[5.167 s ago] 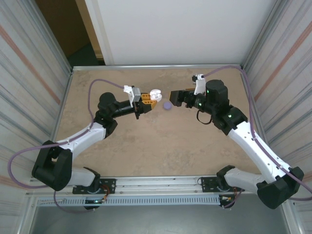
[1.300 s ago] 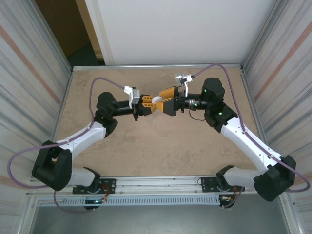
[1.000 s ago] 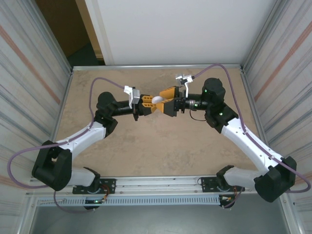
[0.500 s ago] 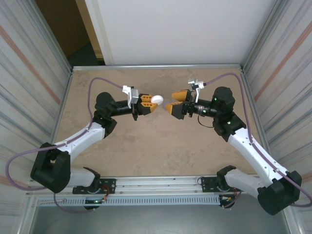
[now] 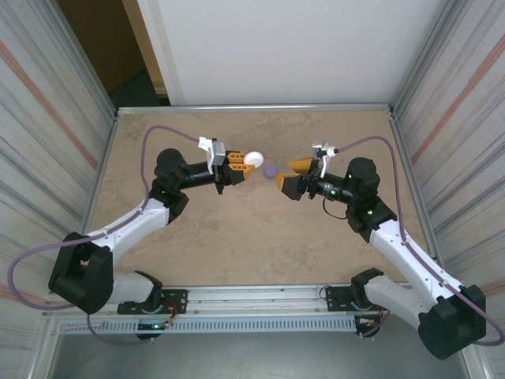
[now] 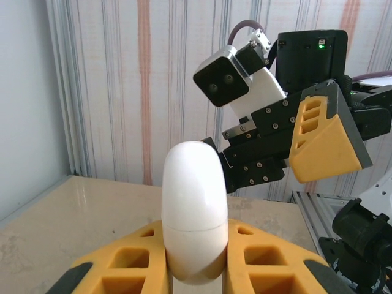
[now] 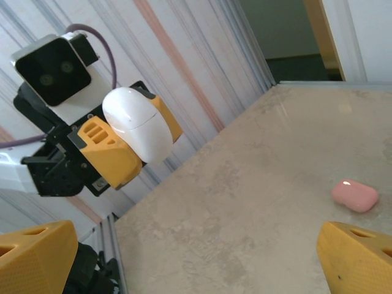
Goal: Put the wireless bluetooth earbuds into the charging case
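Observation:
A white charging case (image 5: 252, 159) with its lid closed is held above the table, and my left gripper (image 5: 243, 166) is shut on its lower half. In the left wrist view the case (image 6: 194, 202) stands upright between the yellow fingers (image 6: 122, 269). My right gripper (image 5: 293, 175) hangs open a short way to the right of it, facing it, with nothing between its fingers. The right wrist view shows the white case (image 7: 138, 122) at upper left, well apart from my right gripper (image 7: 196, 263). The earbuds are out of view.
A small closed case (image 5: 271, 170), lilac from above, lies on the tan table (image 5: 260, 237) between the two grippers. Striped walls (image 5: 47, 158) close in both sides, and a metal rail (image 5: 260, 300) runs along the near edge.
My right gripper, which stood around the white case a second ago, has drawn back to the right and stays open. The left gripper still holds the case in place.

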